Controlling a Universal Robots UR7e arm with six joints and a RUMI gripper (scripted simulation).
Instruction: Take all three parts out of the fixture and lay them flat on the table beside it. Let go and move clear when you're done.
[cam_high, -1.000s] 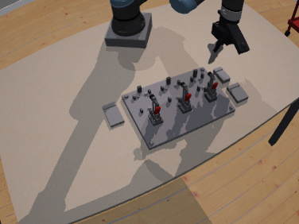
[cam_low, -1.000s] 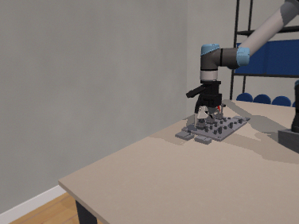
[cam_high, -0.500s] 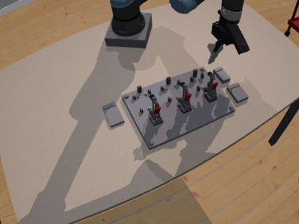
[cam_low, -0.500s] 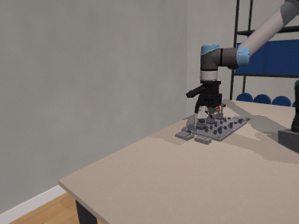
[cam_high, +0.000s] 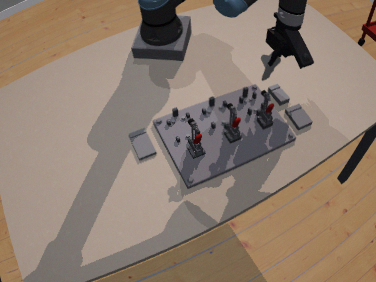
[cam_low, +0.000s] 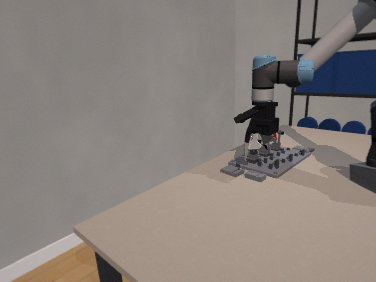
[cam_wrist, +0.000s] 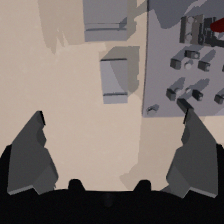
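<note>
The wrist view shows the pincer (cam_wrist: 112, 150) spread wide with nothing between its fingers, hovering above bare table (cam_wrist: 65, 120) just off the fixture (cam_wrist: 165, 75) edge. 2 parts lie flat beyond it: the nearer part (cam_wrist: 116, 80) just beside the fixture, the farther part (cam_wrist: 106, 22) past it. Only the top view shows the third part (cam_high: 141, 144), flat on the table at the fixture's opposite end, and 3 red-handled clamps (cam_high: 197, 141) upright on the gray plate. Each part is a light gray rectangular slab with a stepped end. The exterior view shows shelving (cam_low: 298, 60) behind.
</note>
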